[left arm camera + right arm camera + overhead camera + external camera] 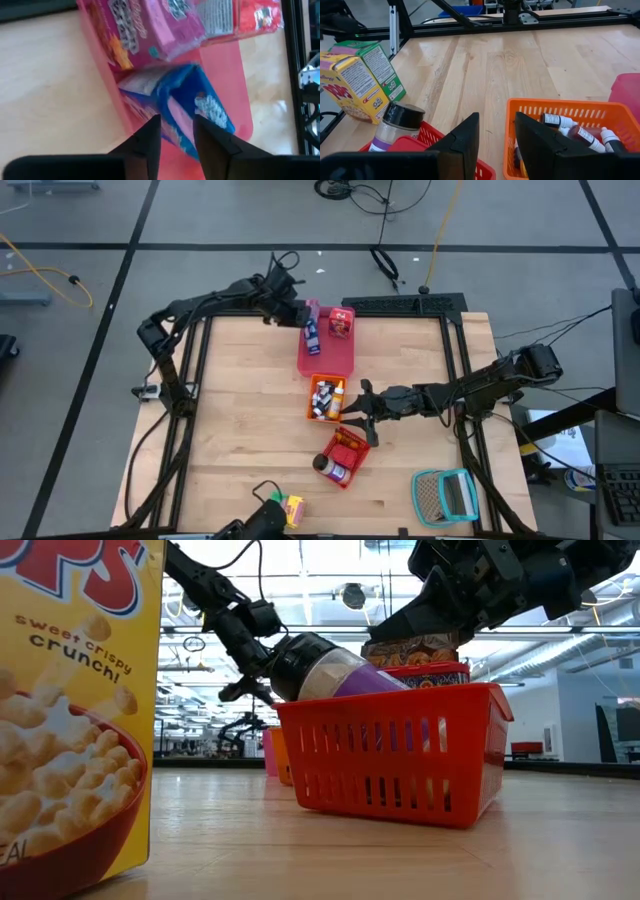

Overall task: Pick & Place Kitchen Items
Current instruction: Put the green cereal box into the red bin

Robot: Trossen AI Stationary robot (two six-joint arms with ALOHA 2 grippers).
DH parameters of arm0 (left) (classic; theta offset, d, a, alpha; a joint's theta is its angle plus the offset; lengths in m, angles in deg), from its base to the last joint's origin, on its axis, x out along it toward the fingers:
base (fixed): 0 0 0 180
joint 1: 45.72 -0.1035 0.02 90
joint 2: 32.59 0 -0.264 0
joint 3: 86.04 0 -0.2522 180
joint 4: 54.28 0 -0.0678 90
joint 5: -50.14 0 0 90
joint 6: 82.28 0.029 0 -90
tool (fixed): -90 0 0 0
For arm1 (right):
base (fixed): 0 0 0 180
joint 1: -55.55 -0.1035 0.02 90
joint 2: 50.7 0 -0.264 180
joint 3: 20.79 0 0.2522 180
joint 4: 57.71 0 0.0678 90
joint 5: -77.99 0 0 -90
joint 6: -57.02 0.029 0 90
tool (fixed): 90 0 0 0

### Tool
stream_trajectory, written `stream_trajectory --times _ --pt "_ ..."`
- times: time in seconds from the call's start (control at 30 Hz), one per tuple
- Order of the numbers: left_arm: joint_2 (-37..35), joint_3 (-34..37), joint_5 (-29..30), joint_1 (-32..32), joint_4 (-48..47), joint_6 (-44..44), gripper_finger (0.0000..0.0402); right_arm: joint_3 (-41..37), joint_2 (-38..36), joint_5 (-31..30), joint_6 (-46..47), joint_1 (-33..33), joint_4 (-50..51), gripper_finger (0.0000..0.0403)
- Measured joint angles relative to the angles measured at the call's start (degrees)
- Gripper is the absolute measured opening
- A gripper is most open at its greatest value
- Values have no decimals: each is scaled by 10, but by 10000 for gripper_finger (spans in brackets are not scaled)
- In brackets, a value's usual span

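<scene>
— Nearest the front edge, what is seen?
— A yellow carton [293, 507] is seen there; a jar [330, 468] lies in the red basket [352, 445].
— And the grippers?
— Between the baskets the right gripper [362, 412] is held parted, empty. At the far pink tray [328, 358], the left gripper [176, 134] is parted above a blue carton [192, 102].

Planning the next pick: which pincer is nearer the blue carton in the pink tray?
Left. The left pincer hangs right over the blue carton in the pink tray; the right pincer is farther off, beside the orange basket.
</scene>
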Motion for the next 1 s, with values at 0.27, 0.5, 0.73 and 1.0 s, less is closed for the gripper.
stream_trajectory --times 0.27,0.5,0.73,1.0 --pt "-34 -5 2 -13 -8 8 139 0 0 0 0 0 4 116" --pt "-102 -5 2 15 -84 70 145 0 0 0 -2 0 12 116" --pt "-164 -5 11 121 -194 138 145 0 0 -2 -2 0 17 116" --pt "-199 -5 107 313 -285 87 145 0 0 -2 12 0 22 116"
